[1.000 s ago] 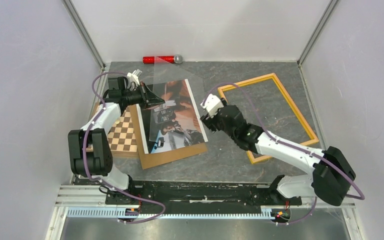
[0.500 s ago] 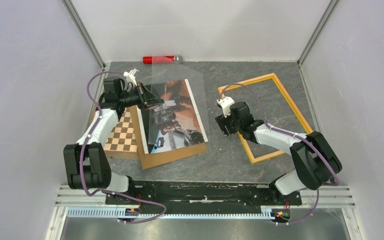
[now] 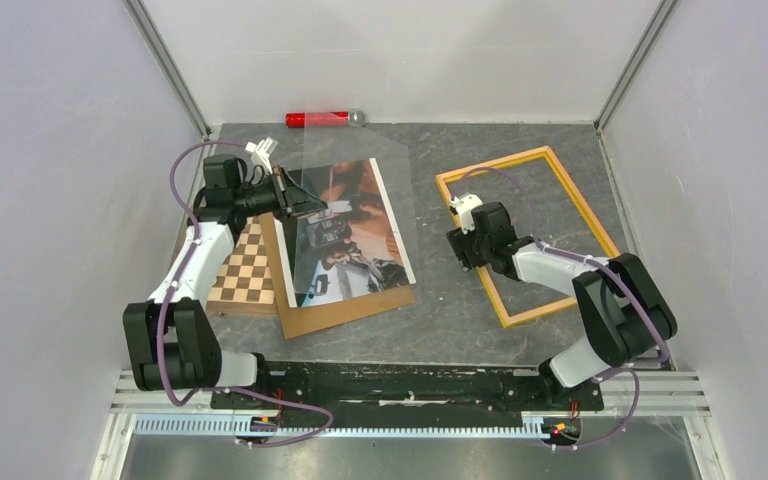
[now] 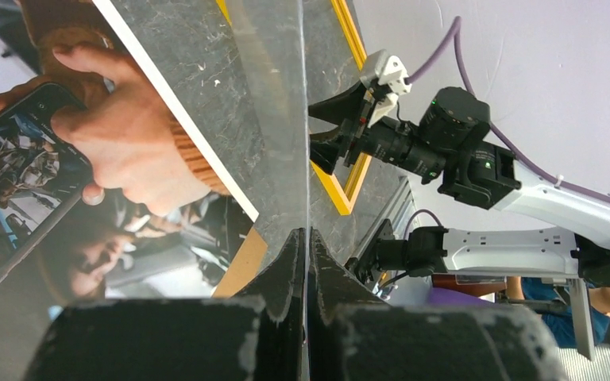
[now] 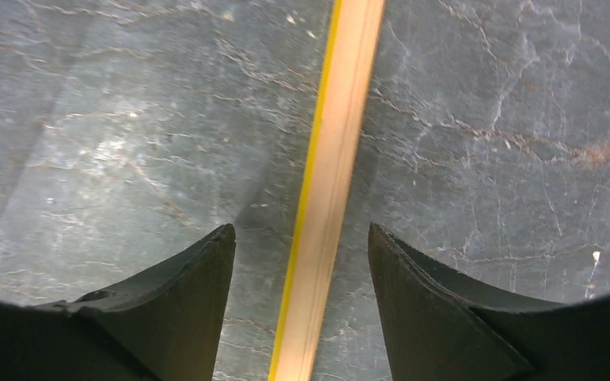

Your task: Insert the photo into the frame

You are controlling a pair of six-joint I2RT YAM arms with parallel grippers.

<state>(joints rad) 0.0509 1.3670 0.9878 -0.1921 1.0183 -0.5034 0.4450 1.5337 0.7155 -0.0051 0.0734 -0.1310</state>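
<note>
The photo (image 3: 355, 235) lies face up on a brown backing board (image 3: 345, 312), left of centre. My left gripper (image 3: 297, 200) is shut on the edge of a clear sheet (image 3: 380, 152), holding it tilted up above the photo. The left wrist view shows its jaws (image 4: 306, 238) pressed together on the sheet's edge, with the photo (image 4: 87, 159) below. The yellow-orange frame (image 3: 588, 214) lies flat at the right. My right gripper (image 3: 466, 245) stands open, low over the frame's left rail. In the right wrist view, that rail (image 5: 330, 198) runs between the fingertips (image 5: 198, 270) without touching them.
A chessboard (image 3: 240, 272) lies partly under the backing board at the left. A red cylinder (image 3: 320, 119) rests against the back wall. White walls close in the table on three sides. The right arm (image 4: 461, 151) shows in the left wrist view.
My right gripper has moved right, from beside the photo to over the frame's left rail, and its jaws have narrowed a little. The left gripper still holds the clear sheet, shifted slightly.
</note>
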